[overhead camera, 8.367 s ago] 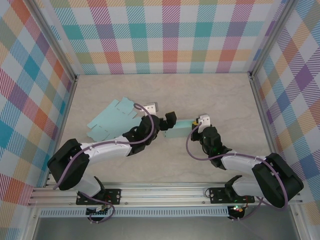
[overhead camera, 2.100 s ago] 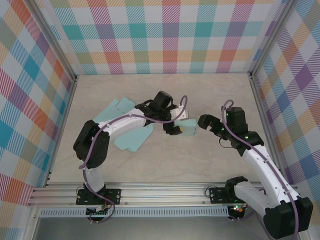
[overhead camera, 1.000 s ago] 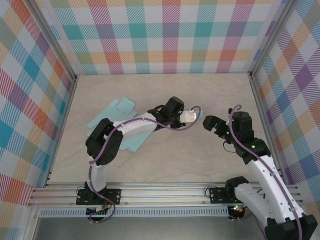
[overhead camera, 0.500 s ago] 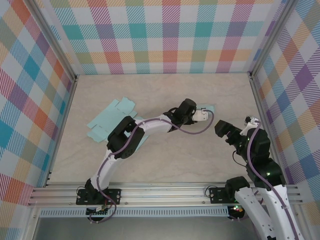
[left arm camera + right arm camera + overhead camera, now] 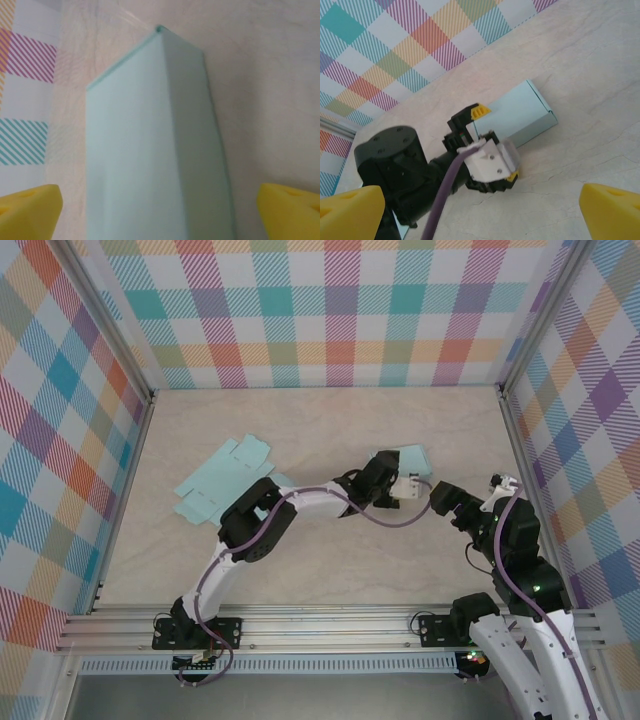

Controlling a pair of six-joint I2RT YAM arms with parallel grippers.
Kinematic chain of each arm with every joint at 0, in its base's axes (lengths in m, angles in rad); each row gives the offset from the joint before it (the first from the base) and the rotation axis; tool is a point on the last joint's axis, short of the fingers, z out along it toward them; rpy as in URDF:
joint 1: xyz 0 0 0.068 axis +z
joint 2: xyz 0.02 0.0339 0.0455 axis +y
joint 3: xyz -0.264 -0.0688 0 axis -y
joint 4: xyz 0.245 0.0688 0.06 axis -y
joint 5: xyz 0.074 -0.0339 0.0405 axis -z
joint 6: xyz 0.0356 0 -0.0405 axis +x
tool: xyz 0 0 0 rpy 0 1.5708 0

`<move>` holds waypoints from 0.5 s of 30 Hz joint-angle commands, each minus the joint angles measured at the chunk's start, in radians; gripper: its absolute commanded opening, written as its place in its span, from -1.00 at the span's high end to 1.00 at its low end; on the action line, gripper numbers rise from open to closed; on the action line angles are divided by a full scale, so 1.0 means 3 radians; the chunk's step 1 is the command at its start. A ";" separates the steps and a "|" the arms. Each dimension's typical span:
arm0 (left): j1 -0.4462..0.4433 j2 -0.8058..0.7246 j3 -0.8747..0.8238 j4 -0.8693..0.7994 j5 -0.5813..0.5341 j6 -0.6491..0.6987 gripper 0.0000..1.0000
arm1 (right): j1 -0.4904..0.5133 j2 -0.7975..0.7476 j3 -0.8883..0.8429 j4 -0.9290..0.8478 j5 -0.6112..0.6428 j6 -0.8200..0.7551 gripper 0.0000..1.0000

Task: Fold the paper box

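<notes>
The folded light-teal paper box point(image 5: 408, 457) lies on the table right of centre, a closed long block. My left gripper point(image 5: 391, 472) stands open at its near end. In the left wrist view the box point(image 5: 150, 150) runs up between the yellow fingertips point(image 5: 27, 210), with a gap on each side. The right wrist view shows the box point(image 5: 517, 117) with the left gripper point(image 5: 496, 143) straddling its end. My right gripper point(image 5: 444, 498) hovers open just right of the box, its yellow fingertips point(image 5: 615, 210) wide apart with nothing between them.
Flat teal box blanks point(image 5: 222, 478) lie on the left of the table, partly under the left arm. Checkered walls point(image 5: 340, 310) close in the back and both sides. The purple cable of the left arm point(image 5: 385, 518) loops near the right gripper.
The left gripper carried the box to the right and back, set it on the table and opened, letting it go. The right arm drew back to the right.
</notes>
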 commanded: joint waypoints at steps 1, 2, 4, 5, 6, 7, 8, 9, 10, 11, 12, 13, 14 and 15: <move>-0.0126 -0.0432 -0.0450 0.0621 -0.0102 0.0061 -1.00 | -0.0003 -0.0003 -0.0022 0.0027 0.0026 0.0016 -0.99; -0.0142 -0.0521 -0.0572 0.0697 -0.0140 -0.0002 -1.00 | -0.0005 0.0002 -0.0027 0.0057 0.0008 0.0011 -1.00; -0.0159 -0.0759 -0.0862 0.0876 -0.0255 -0.0213 -1.00 | -0.0002 -0.0003 -0.0051 0.0139 -0.0043 0.0018 -1.00; -0.0162 -0.0870 -0.0998 0.0970 -0.0314 -0.0324 -1.00 | -0.0002 -0.0008 -0.0062 0.0179 -0.0044 0.0029 -0.99; -0.0161 -0.1001 -0.1157 0.1082 -0.0397 -0.0451 -1.00 | -0.0003 -0.0013 -0.0077 0.0218 -0.0059 0.0039 -0.99; -0.0162 -0.1128 -0.1358 0.1206 -0.0498 -0.0577 -1.00 | -0.0001 -0.0013 -0.0088 0.0255 -0.0070 0.0045 -1.00; -0.0163 -0.1223 -0.1496 0.1337 -0.0600 -0.0675 -1.00 | -0.0005 -0.0014 -0.0100 0.0297 -0.0087 0.0045 -0.99; -0.0163 -0.1347 -0.1652 0.1446 -0.0753 -0.0776 -1.00 | -0.0004 -0.0004 -0.0110 0.0326 -0.0102 0.0050 -0.99; -0.0164 -0.1468 -0.1786 0.1510 -0.0923 -0.0879 -1.00 | -0.0004 0.0011 -0.0116 0.0358 -0.0120 0.0051 -1.00; -0.0164 -0.1574 -0.1893 0.1531 -0.1053 -0.0989 -1.00 | -0.0002 0.0027 -0.0118 0.0387 -0.0142 0.0055 -0.99; -0.0164 -0.1714 -0.2001 0.1513 -0.1234 -0.1143 -1.00 | -0.0003 0.0059 -0.0124 0.0413 -0.0166 0.0055 -0.99; -0.0164 -0.1861 -0.2106 0.1474 -0.1381 -0.1309 -1.00 | -0.0005 0.0094 -0.0130 0.0438 -0.0203 0.0055 -0.99; -0.0164 -0.1992 -0.2202 0.1426 -0.1471 -0.1464 -1.00 | -0.0006 0.0118 -0.0140 0.0475 -0.0252 0.0054 -0.99; -0.0160 -0.2153 -0.2309 0.1337 -0.1579 -0.1664 -1.00 | -0.0002 0.0143 -0.0164 0.0539 -0.0323 0.0052 -1.00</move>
